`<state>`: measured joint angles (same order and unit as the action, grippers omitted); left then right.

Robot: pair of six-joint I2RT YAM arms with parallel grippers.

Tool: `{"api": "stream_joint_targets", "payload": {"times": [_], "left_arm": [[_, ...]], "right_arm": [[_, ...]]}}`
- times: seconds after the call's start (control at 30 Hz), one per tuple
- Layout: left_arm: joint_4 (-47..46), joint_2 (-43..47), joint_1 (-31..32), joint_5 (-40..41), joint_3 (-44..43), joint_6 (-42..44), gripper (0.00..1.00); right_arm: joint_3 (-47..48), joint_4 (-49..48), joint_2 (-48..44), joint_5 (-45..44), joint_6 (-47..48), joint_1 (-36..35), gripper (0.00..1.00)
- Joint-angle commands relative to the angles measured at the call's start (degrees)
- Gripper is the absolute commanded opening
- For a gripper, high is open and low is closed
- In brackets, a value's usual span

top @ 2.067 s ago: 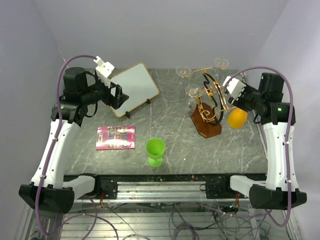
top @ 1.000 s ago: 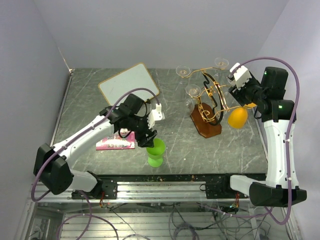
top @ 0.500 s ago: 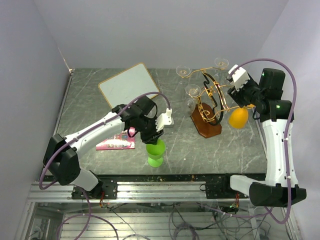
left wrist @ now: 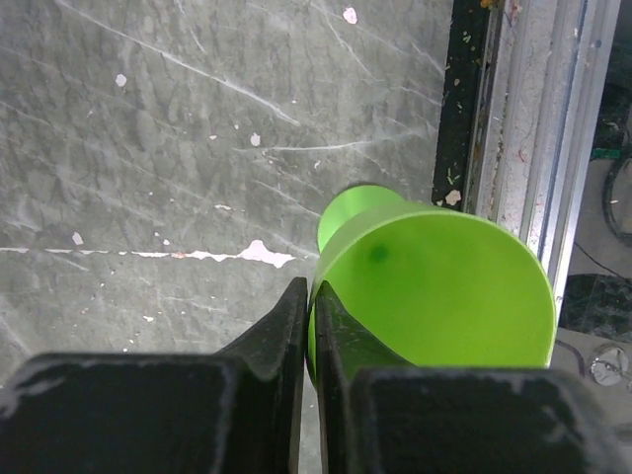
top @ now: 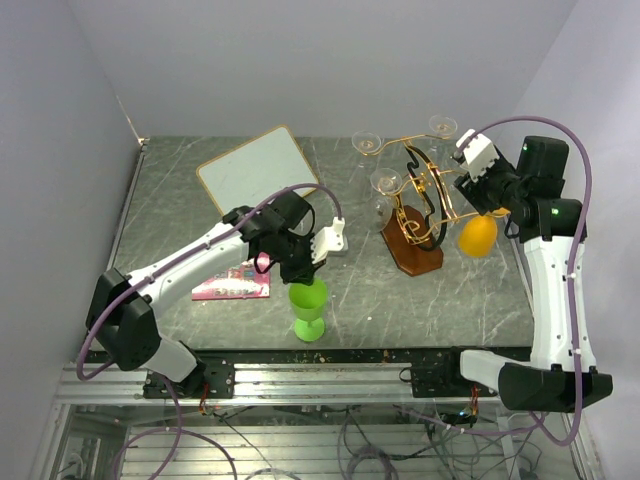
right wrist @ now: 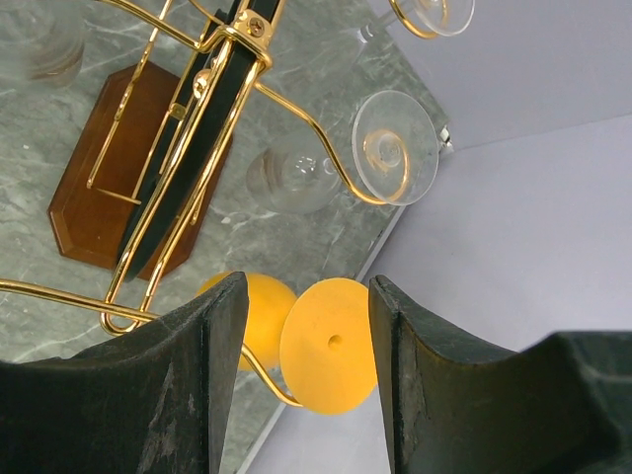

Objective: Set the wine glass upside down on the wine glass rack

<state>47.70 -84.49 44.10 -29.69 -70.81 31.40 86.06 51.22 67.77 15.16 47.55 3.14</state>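
Note:
A green wine glass [top: 309, 305] stands upright near the table's front edge. My left gripper [top: 300, 275] is shut on its rim. In the left wrist view the two black fingers [left wrist: 286, 326] pinch the glass wall [left wrist: 434, 286], one inside and one outside. The wine glass rack [top: 415, 215] stands at the right on its wooden base [top: 412, 255]. An orange glass [top: 475, 237] hangs upside down from a gold arm. My right gripper [right wrist: 306, 286] is open, its jaws on either side of the orange foot [right wrist: 331, 346].
Clear glasses [top: 367, 143] [top: 443, 126] [top: 386, 182] hang on the rack's other arms. A white board [top: 258, 175] lies at the back left, a pink booklet [top: 232, 283] left of the green glass. A metal rail [top: 330, 375] runs along the near edge.
My left arm swung from the back left down to the green glass and its jaws closed on the rim. The right gripper shifted only slightly by the orange glass's foot and opened a little wider.

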Motion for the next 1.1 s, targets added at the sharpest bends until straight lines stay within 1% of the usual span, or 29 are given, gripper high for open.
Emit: {"api": "stream_joint_targets", "payload": {"times": [0.0,0.07,0.17,0.27,0.33,0.47,0.6,0.7,0.77,0.87,1.07], "left_arm": [[1.5,1.9,0.5,-1.7,-1.7,1.7,0.12],[1.9,2.8,0.4,-2.2,-1.5,2.4,0.07],[2.0,4.3,-0.1,-2.9,-0.8,2.9,0.07],[1.8,6.4,-1.4,-4.7,-0.1,2.6,0.07],[1.5,8.1,-2.8,-6.7,0.4,2.3,0.07],[-0.1,13.7,-7.6,-11.3,1.9,0.3,0.07],[-5.5,21.0,-15.2,-17.6,5.3,-6.0,0.07],[-11.6,26.5,-21.3,-19.8,7.8,-13.0,0.07],[-16.4,29.5,-25.1,-19.8,8.8,-18.6,0.07],[-20.4,32.5,-30.3,-19.5,9.0,-25.0,0.07],[-25.4,36.5,-36.0,-17.0,9.2,-35.2,0.07]], "right_arm": [[0.6,-1.1,0.5,-1.2,-0.2,-0.2,0.52],[1.2,-1.0,0.7,-2.6,0.1,-0.2,0.52],[1.9,-1.1,0.7,-5.0,1.0,-0.2,0.53],[3.7,-0.7,1.4,-5.5,0.8,-0.2,0.53],[5.7,0.0,2.2,-4.5,0.4,-0.2,0.53],[11.1,1.5,4.9,0.8,-1.0,-0.1,0.54],[16.0,2.2,7.6,8.3,-3.8,-0.1,0.54],[18.5,2.2,9.6,13.7,-6.1,-0.2,0.54],[19.7,1.6,10.7,16.9,-7.4,-0.4,0.54],[21.0,0.1,12.3,20.2,-9.9,-1.9,0.54],[19.8,-4.3,13.0,22.2,-13.0,-8.0,0.54]]}}
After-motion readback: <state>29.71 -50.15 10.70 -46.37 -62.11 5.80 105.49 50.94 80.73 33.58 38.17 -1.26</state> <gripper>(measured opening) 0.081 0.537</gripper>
